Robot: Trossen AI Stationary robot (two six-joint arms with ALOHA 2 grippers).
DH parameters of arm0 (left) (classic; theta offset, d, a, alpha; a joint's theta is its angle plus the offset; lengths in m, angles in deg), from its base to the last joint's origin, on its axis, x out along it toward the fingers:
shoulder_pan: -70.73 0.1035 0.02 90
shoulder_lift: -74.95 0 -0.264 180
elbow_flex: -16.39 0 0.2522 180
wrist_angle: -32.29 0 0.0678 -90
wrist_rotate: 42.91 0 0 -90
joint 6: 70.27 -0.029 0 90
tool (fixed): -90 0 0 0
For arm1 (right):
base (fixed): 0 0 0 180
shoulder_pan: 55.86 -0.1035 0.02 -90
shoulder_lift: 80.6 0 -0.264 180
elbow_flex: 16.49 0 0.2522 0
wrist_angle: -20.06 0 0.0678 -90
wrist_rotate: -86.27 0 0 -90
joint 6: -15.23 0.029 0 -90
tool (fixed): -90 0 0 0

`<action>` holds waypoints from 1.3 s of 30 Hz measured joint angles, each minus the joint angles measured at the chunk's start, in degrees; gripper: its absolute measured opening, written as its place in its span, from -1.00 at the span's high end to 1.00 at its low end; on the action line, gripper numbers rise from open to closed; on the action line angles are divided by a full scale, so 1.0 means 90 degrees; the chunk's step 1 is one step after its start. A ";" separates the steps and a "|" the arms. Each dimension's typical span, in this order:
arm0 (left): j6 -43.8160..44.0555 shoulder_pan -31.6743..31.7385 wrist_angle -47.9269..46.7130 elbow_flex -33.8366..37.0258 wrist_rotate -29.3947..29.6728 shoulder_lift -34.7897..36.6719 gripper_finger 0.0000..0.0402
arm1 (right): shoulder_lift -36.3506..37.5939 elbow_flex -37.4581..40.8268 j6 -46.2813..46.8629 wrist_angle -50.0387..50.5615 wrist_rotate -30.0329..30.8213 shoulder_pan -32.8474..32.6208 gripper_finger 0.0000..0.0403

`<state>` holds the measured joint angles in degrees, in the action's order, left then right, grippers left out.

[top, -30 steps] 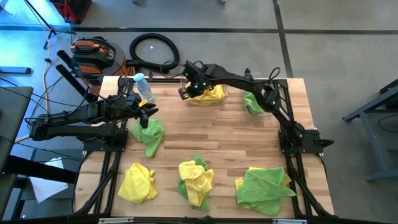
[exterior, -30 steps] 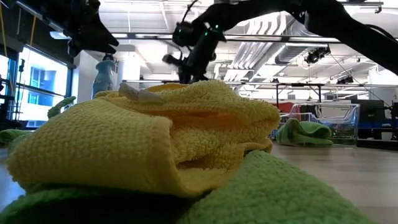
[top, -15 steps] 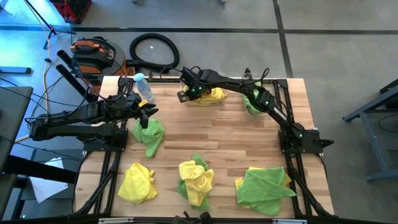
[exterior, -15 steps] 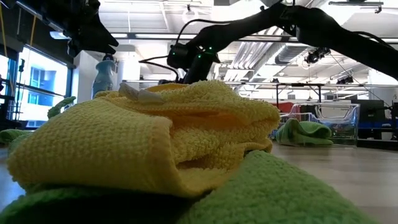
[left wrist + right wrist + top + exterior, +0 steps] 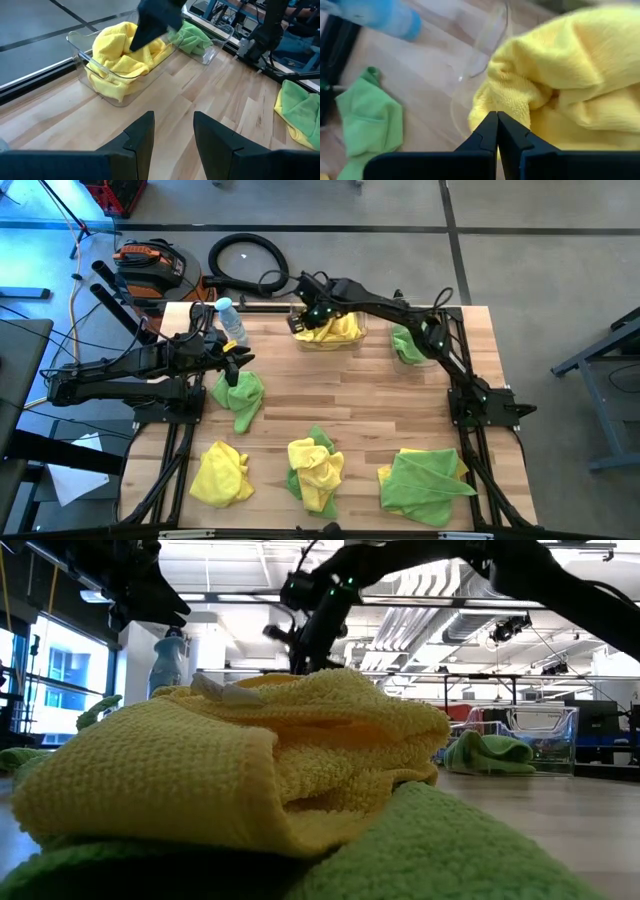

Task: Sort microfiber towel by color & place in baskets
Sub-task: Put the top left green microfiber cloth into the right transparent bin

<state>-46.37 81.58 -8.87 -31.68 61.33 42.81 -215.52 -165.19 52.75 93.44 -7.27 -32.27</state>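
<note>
A clear basket at the table's far edge holds yellow towels. A second clear basket to its right holds a green towel. My right gripper hangs shut in the left end of the yellow-towel basket, down among the towels, with nothing between its fingers. My left gripper waits open at the table's left side, above a green towel lying crumpled on the wood.
Along the near edge lie a yellow towel, a yellow-and-green heap and a green towel on a yellow one. A water bottle with a blue cap stands at the far left. Bare wood lies in the middle.
My right gripper has dipped down onto the yellow towels in the basket and come back up to about where it was, in the basket's left end. The towels stay in the basket.
</note>
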 joint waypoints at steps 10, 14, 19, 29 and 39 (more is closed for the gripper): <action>-0.0064 -0.0002 -0.0227 0.0002 -0.0189 0.0000 0.37 | 0.0761 0.0389 -0.0834 0.0059 0.0379 -0.0440 1.00; -0.0063 -0.0002 -0.0340 0.0002 -0.0192 0.0002 0.37 | 0.1084 0.0957 -0.0783 -0.0229 0.0607 -0.0718 1.00; -0.0058 -0.0002 -0.0542 0.0002 -0.0293 -0.0060 0.37 | 0.1844 0.2206 -0.0605 -0.0963 0.0729 -0.1009 1.00; 0.0167 -0.0005 -0.1493 0.0002 -0.1135 -0.1107 0.37 | 0.3879 0.5092 0.1060 -0.2142 0.1573 -0.1859 1.00; 0.0142 -0.0318 -0.2485 0.0002 -0.1391 -0.2518 0.37 | 0.5018 0.6472 0.1973 -0.2215 0.2157 -0.3044 1.00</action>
<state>-45.09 78.72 -31.23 -31.65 48.81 20.14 -170.36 -106.94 70.51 73.50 12.14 -59.67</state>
